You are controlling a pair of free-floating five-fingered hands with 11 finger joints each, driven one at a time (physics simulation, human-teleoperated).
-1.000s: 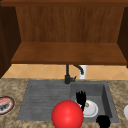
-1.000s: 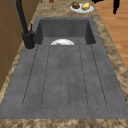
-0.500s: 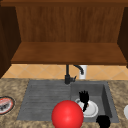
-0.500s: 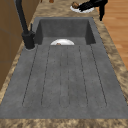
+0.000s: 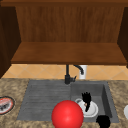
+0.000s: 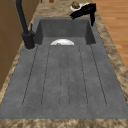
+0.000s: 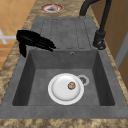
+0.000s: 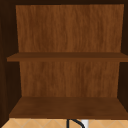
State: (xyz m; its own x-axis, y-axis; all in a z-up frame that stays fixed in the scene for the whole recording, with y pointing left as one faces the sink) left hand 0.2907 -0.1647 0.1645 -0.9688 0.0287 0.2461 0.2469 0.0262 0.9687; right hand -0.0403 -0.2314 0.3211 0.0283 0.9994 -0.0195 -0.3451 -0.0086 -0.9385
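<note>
Left hand (image 5: pixel 86 99) was already over the sink a moment ago; now it hangs above the plate (image 7: pixel 62 91), which lies flat on the basin (image 7: pixel 37 82) floor beside the drain, a small brown bit (image 7: pixel 71 85) on it. Its fingers are stretched out straight toward the wall, thumb hanging down, with nothing in their hold and clear air between them and the plate, so by my reading the reach is under way and no contact is made yet. Right hand (image 5: pixel 103 121) is held back short of the basin's front rim as before; I cannot tell how its fingers lie. A red ball (image 5: pixel 67 115) shows left of it, the faucet (image 5: pixel 67 75) stands behind
</note>
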